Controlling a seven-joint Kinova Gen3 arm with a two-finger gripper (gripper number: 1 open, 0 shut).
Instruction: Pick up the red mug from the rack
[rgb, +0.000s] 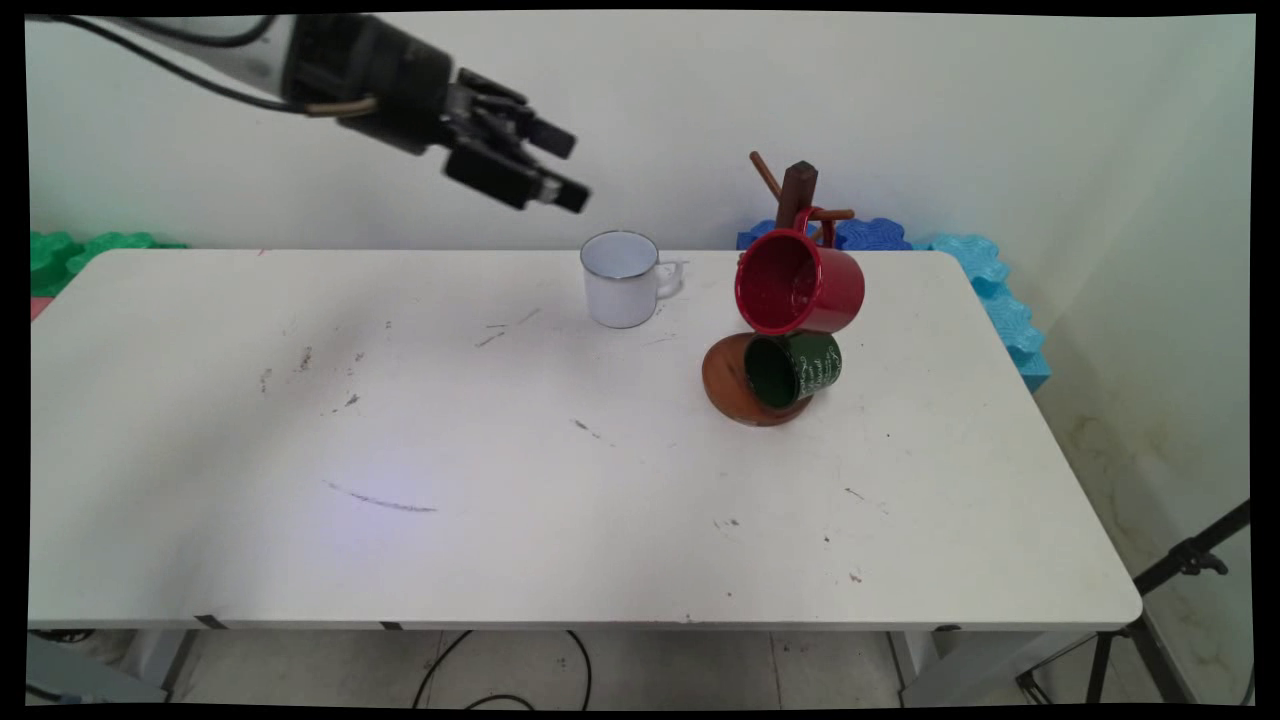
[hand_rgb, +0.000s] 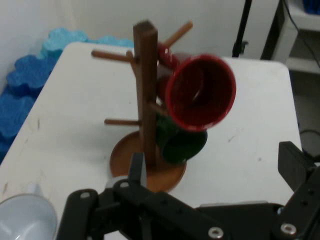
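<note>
The robot's hand (rgb: 560, 165) hangs spread open and empty, raised above the tabletop (rgb: 450, 450). A white mug (rgb: 622, 279) stands just below it; beyond, red mug (rgb: 798, 282) and green mug (rgb: 795, 368) hang on the wooden rack (rgb: 797, 200).

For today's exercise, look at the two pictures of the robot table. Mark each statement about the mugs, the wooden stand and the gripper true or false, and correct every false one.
1. The red mug hangs on the wooden mug stand. True.
2. The white mug lies on its side. False: it stands upright on the table, mouth up.
3. The green mug hangs below the red mug. True.
4. The gripper holds the white mug. False: it is raised in the air above and left of that mug, jaws open and empty.
5. The stand has a square metal base. False: its base is round and brown.
</note>
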